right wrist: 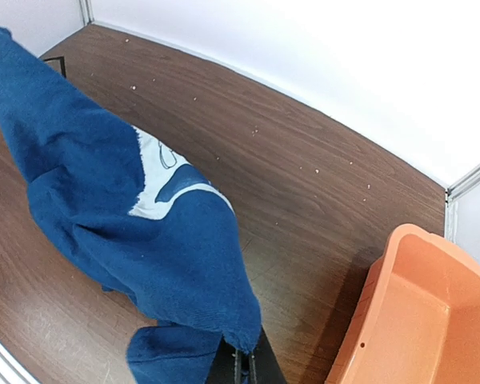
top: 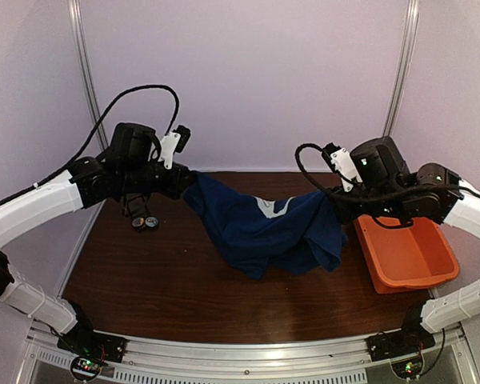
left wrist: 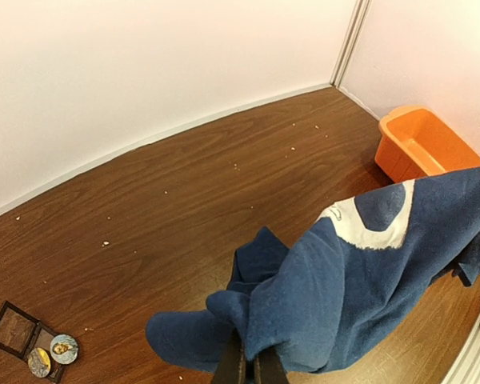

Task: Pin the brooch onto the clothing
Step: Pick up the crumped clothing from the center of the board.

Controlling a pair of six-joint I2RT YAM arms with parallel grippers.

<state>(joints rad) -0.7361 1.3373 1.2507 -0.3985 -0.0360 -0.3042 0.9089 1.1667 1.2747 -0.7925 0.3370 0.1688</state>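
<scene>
The dark wooden bench (top: 160, 280) carries everything, with pale walls along its far and side edges. A navy T-shirt (top: 264, 232) is strung above the middle of the bench, lifted at both ends and sagging between them. Part of its white chest print (left wrist: 368, 228) shows among the folds. Its lowest folds hang down toward the bench centre; whether they touch the wood cannot be told.

An orange tub (top: 404, 256) sits at the bench's right edge, apart from the cloth.

The left gripper (left wrist: 248, 368) has its fingers pressed together on a bunched edge of the T-shirt at the cloth's left end. The right gripper (right wrist: 244, 370) is likewise pinched tight on a hanging corner of the T-shirt at its right end, above and to the left of the tub.

A small black hinged box (left wrist: 12, 328) lies open near the bench's left edge, toward the far-left corner. At its lower half lies the brooch (left wrist: 64, 349), round and bluish-grey. A second round badge (left wrist: 38, 362), more yellowish, lies just beside it. Both are well apart from the T-shirt.
</scene>
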